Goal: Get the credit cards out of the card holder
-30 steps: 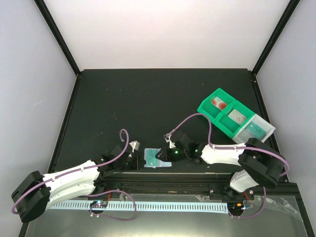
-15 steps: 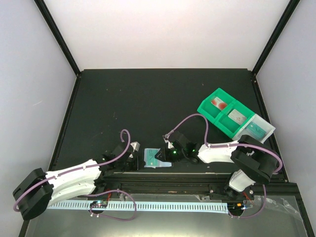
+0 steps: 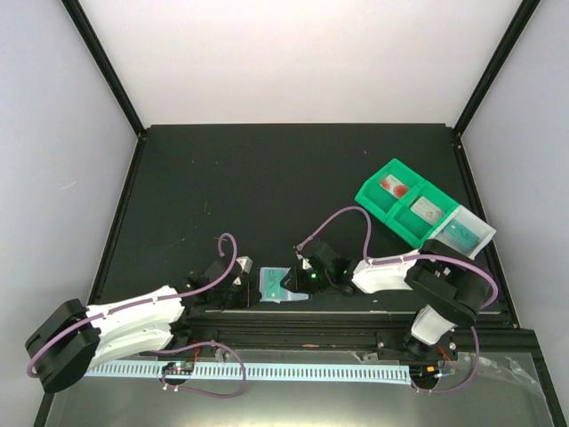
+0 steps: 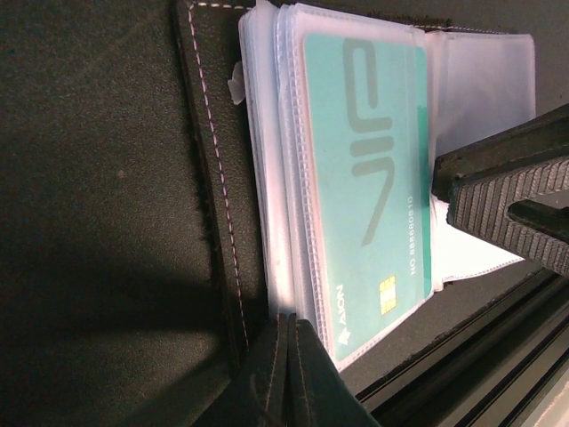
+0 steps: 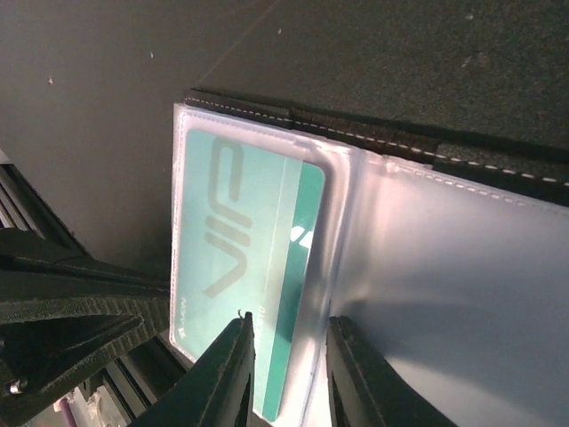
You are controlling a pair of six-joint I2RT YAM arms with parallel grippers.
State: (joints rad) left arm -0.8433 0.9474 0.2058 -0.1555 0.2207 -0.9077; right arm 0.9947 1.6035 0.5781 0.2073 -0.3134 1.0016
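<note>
Card holder [image 3: 276,286] is lying open on the counter [image 3: 267,169], right by the near edge between the two arms. A teal card [image 4: 364,187] is sitting in its clear pocket [image 5: 418,258]. Left hand [image 4: 291,325] is squeezed completely closed, with its tips at the holder's black edge. Right hand [image 5: 286,334] has only a narrow gap, one fingertip over the card's end and the other on the pocket. Can't tell if it's actually gripping. A white card with red marks [image 3: 394,187] and a grey card [image 3: 428,212] are over in the green tray [image 3: 366,194], far right.
</note>
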